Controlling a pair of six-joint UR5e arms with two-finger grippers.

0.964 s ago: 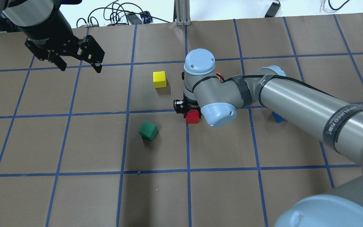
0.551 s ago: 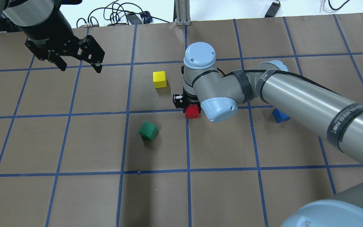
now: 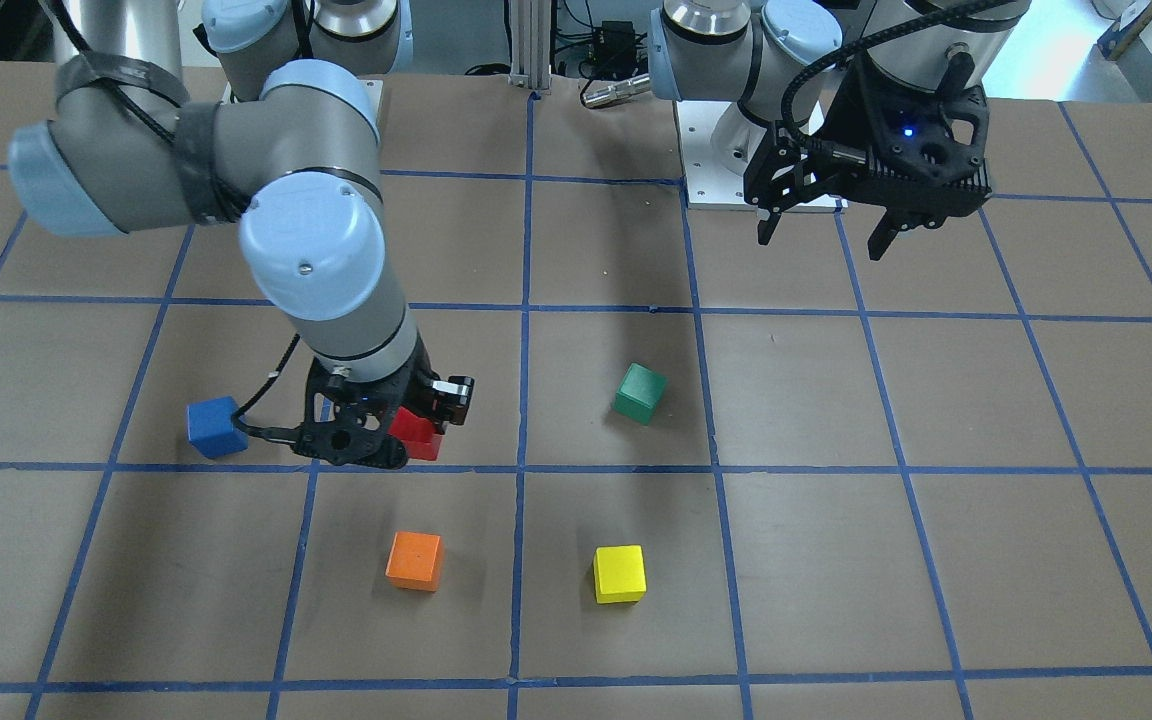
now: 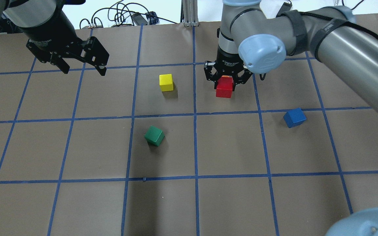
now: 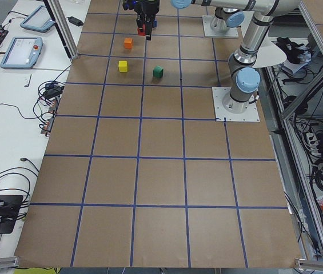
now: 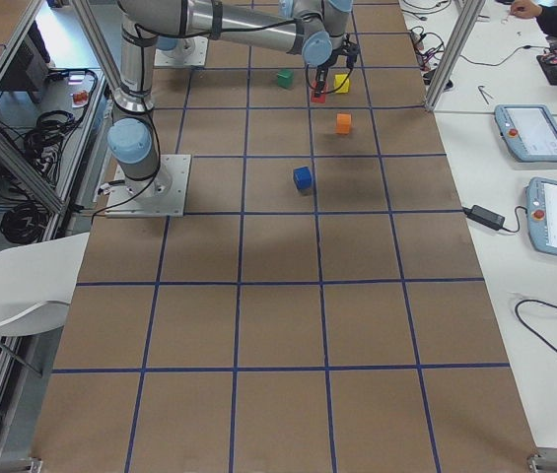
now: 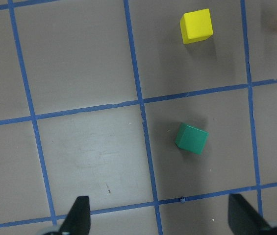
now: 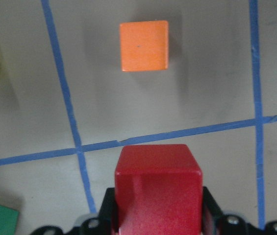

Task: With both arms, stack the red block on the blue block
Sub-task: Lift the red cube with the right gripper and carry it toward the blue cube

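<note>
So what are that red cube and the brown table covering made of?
The red block looks like painted wood or solid plastic: flat, matte faces, slightly rounded edges, no gloss. I can't tell which of the two it is. The table cover looks like brown kraft paper, dull and faintly scuffed, with strips of blue tape laid over it as grid lines.

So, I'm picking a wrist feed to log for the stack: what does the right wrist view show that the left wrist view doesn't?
Only the right wrist view: the red block clamped in the right gripper, low in the middle. Only the left wrist view: the left gripper, open and empty. Both: the orange block, yellow block and green block, though orange is cut off in the left view, yellow and green in the right. Neither shows the blue block.
</note>
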